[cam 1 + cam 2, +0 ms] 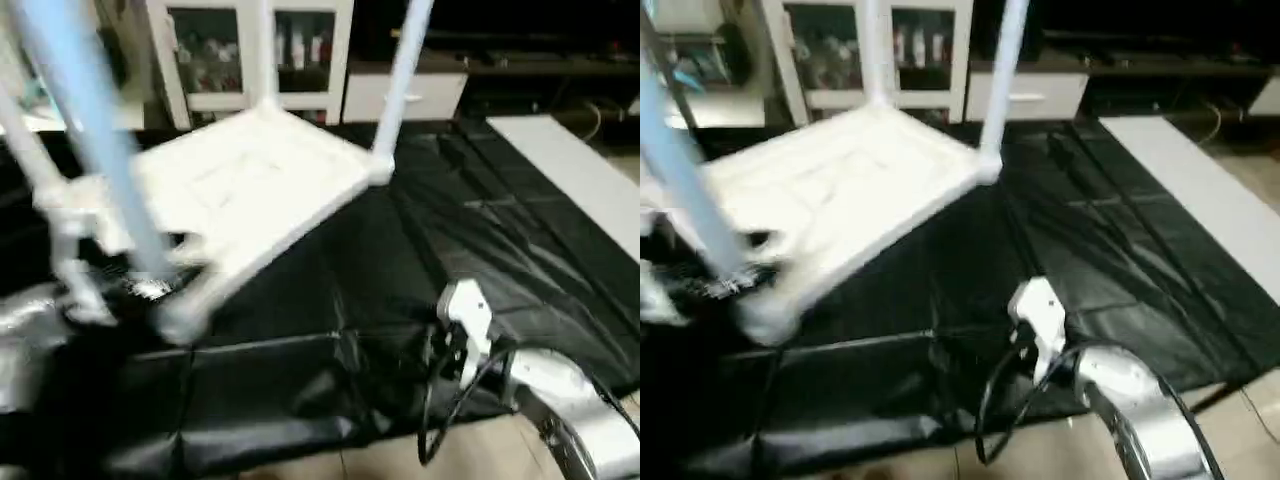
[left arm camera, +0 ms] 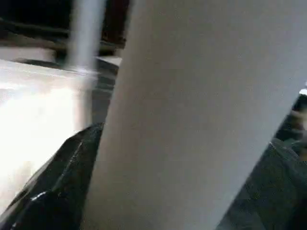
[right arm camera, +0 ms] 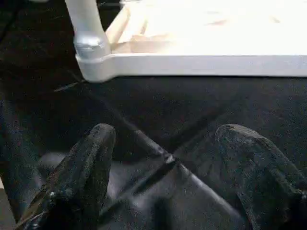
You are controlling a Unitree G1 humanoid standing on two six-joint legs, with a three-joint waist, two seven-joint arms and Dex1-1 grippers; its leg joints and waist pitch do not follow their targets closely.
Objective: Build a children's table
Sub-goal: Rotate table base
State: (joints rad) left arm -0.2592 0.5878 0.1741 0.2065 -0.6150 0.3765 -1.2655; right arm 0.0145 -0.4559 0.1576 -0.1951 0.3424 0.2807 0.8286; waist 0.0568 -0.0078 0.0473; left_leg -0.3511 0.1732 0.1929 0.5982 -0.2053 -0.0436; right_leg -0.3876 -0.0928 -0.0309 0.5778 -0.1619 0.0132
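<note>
The children's table (image 1: 240, 190) lies upside down on the black mat, its white square tabletop tilted, with tapered white legs rising from the corners. One leg (image 1: 400, 80) stands at the far right corner, and another (image 1: 90, 140) crosses the near left as a blur. My left gripper (image 2: 187, 136) is closed around a thick white leg (image 2: 192, 105), which fills the gap between its black fingers (image 2: 57, 191). My right gripper (image 3: 168, 134) hovers open over the mat with nothing between its fingers (image 3: 91, 163). It points at a tabletop corner socket (image 3: 93, 64) with a leg in it.
The black mat (image 1: 480, 230) covers the work table under the children's table. A white cabinet with glass doors (image 1: 250, 50) stands behind it. To the right lies a long white panel (image 1: 580, 170). A black cable (image 1: 445, 410) loops by my right forearm (image 1: 580, 420).
</note>
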